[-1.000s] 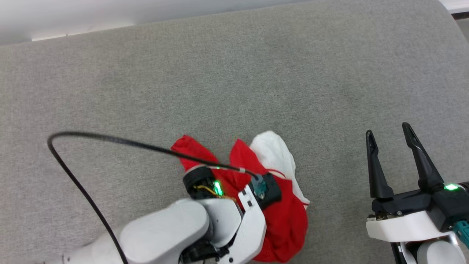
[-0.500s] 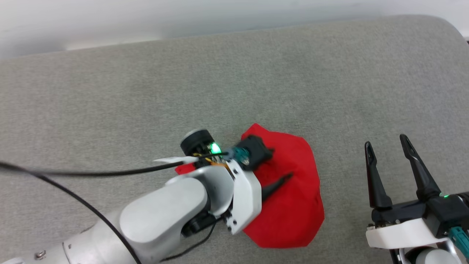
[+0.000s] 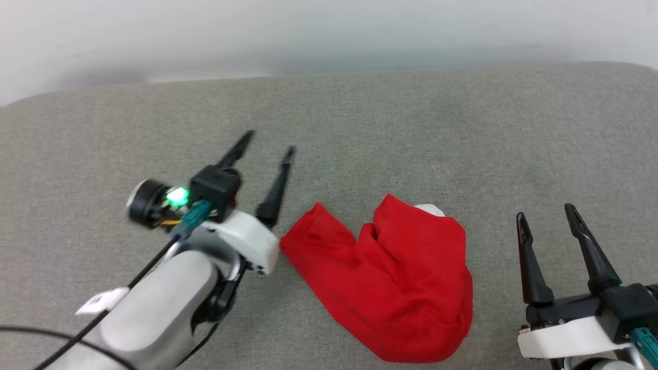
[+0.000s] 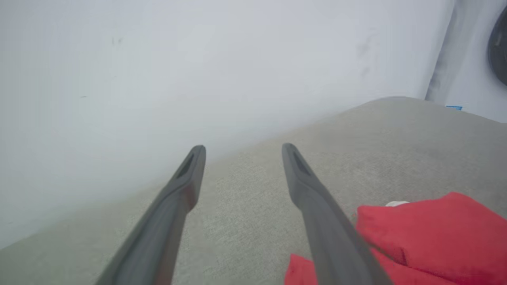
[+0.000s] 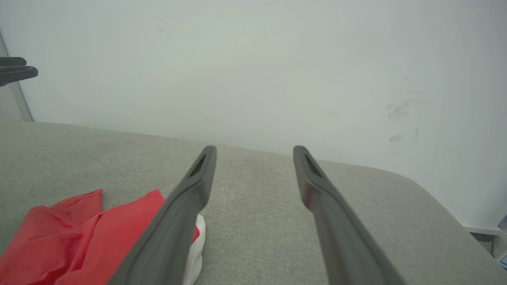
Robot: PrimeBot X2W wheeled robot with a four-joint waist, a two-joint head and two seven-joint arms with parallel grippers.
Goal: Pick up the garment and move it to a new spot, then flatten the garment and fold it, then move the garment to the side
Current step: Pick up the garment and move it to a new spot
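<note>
**Head view.** A crumpled red fabric garment lies in a loose heap on a grey woven cushioned surface, toward 5 o'clock from the centre. Its plain red side faces up, and a small white patch of cloth peeks out at its 12 o'clock edge. The left gripper, two long dark fingers on a white wrist, sits at the garment's 9 o'clock, near its left corner. Its fingers point toward 1 o'clock, and its jaws are spread and empty. A thin black cable runs by its pale forearm. The right gripper sits at the garment's 3 o'clock, apart from the cloth. Its fingers point to 12 o'clock and its jaws are parted, holding nothing. A pale wall lies at 12 o'clock.

**Left wrist view.** The left gripper has its fingers wide apart, with bare cushioned surface between them. The garment is at 4 o'clock, partly behind one finger.

**Right wrist view.** The right gripper is likewise spread and empty. The garment lies at 8 o'clock, and its white patch shows beside one finger.
</note>
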